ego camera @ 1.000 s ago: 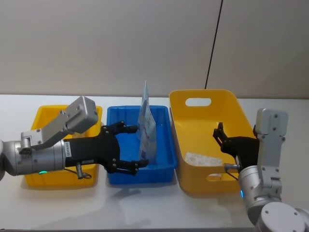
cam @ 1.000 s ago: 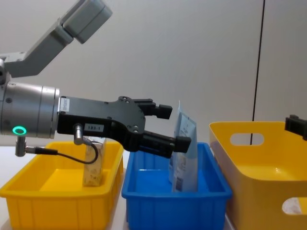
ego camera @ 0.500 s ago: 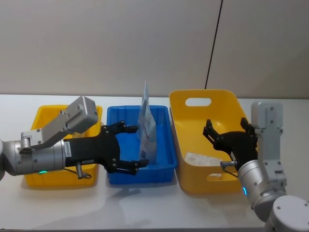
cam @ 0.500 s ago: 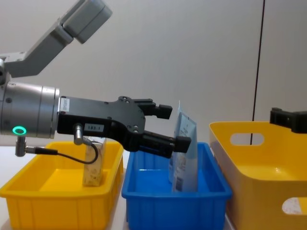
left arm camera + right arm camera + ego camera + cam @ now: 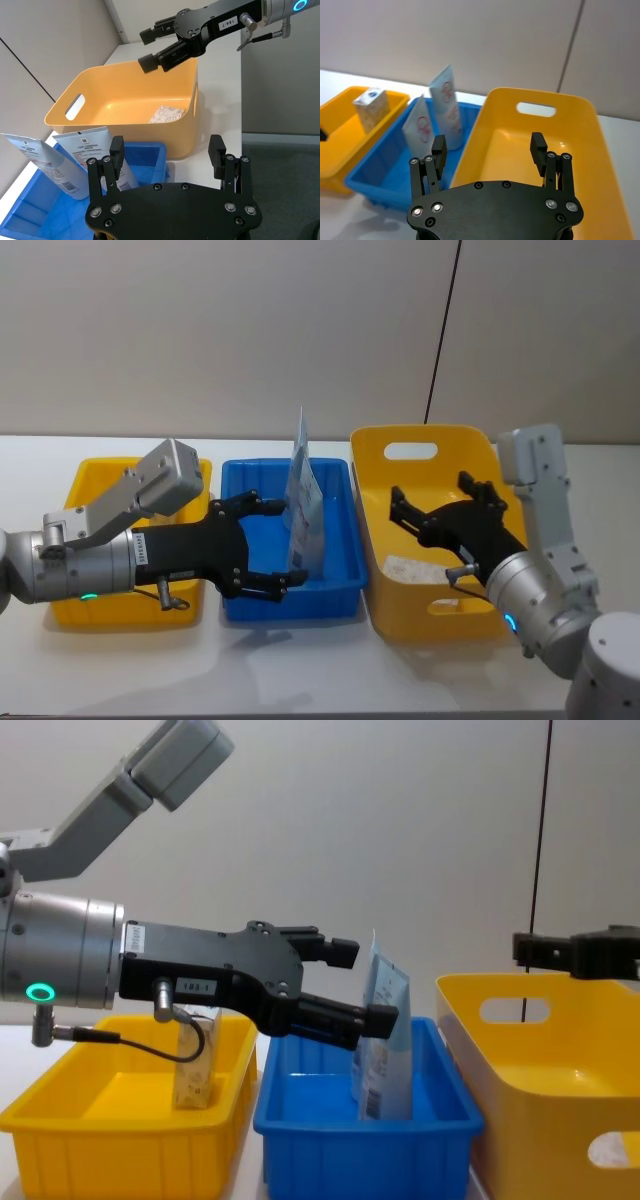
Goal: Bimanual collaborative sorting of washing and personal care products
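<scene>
Two pale-blue pouches (image 5: 447,107) (image 5: 420,130) with red-and-white labels stand upright in the blue bin (image 5: 335,590); from the head they look like one pouch (image 5: 303,505). My left gripper (image 5: 290,542) hangs open over that bin, close beside the pouches and holding nothing. A mottled boxy pack (image 5: 197,1065) stands in the small yellow bin (image 5: 90,480). Another mottled pack (image 5: 420,568) lies flat on the floor of the large yellow bin (image 5: 415,435). My right gripper (image 5: 430,495) hovers open above that bin, empty.
The three bins sit side by side on a white table (image 5: 300,670), with a grey wall close behind. A dark seam (image 5: 445,320) runs down the wall behind the large bin. Bare tabletop lies in front of the bins.
My right gripper has swung forward and to the left, from the large yellow bin's right side to above its middle. The left arm and the pouches have stayed put.
</scene>
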Controlling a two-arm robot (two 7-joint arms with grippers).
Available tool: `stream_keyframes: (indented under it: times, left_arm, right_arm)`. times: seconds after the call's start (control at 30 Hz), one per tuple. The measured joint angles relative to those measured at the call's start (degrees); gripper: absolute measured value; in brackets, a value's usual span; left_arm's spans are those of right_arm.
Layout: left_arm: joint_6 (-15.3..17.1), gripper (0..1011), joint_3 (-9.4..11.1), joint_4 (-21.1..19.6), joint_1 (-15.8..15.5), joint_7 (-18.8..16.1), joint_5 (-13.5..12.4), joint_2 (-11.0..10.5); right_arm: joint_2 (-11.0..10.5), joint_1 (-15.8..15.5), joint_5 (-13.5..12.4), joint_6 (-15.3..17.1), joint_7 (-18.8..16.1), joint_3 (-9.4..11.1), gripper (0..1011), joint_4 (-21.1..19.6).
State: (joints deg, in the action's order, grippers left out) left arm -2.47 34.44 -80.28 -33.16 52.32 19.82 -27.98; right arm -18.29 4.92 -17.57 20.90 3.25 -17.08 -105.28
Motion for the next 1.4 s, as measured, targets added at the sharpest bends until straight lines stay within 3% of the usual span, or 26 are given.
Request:
stream_keyframes:
  times: [0.27, 0.57, 0.83, 1.4]
  left_arm:
    - [0.0, 1002, 0.0, 0.0, 0.0, 0.0, 0.0, 0.0]
    - [0.0, 1001, 0.0, 0.0, 0.0, 0.0, 0.0, 0.0]
    - [0.0, 1001, 0.0, 0.0, 0.0, 0.0, 0.0, 0.0]
    - [0.0, 1001, 0.0, 0.0, 0.0, 0.0, 0.0, 0.0]
  right_arm:
    - [-1.4, 2.5, -1.8, 5.1, -5.3, -1.5, 1003, -0.8]
    - [-1.6, 4.8, -2.0, 9.1, -7.7, -3.4, 1003, -0.9]
    - [-0.4, 6.3, -0.6, 10.9, -7.1, -4.9, 1003, -0.1]
    - [2.5, 8.8, 4.0, 11.6, -4.2, -8.5, 1003, 3.4]
